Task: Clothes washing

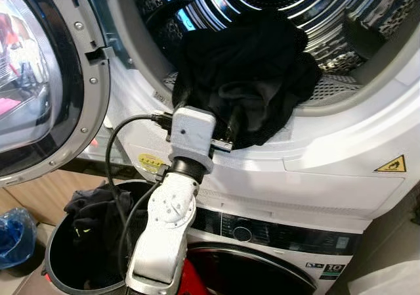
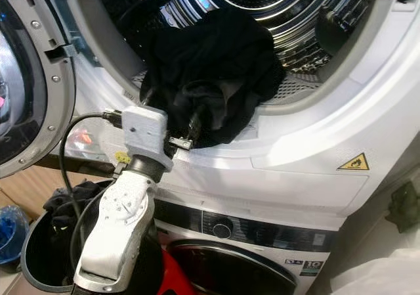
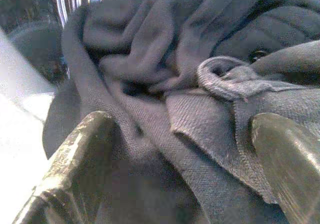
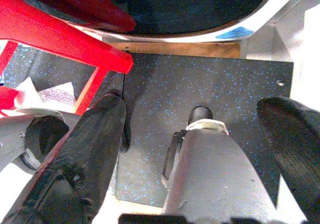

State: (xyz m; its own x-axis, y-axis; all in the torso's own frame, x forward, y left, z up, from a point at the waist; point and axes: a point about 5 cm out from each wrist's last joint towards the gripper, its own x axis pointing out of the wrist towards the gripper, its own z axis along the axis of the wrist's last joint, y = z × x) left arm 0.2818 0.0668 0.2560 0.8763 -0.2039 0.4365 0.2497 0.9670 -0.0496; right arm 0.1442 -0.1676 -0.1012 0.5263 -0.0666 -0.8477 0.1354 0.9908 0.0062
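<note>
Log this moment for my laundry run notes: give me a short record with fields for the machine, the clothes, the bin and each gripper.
machine: upper drum, door swung open
clothes: black garment heaped on the drum's lower rim, partly hanging out
bin: dark basket on the floor below, dark clothes inside
left gripper: open, fingers either side of the garment's folds
right gripper: open, hanging idle, pointing at the speckled floor

Yellow flame warning triangle (image 1: 391,165) on dryer (image 1: 341,150), apparently "10" badge (image 1: 334,268) on washer (image 1: 275,242)
</note>
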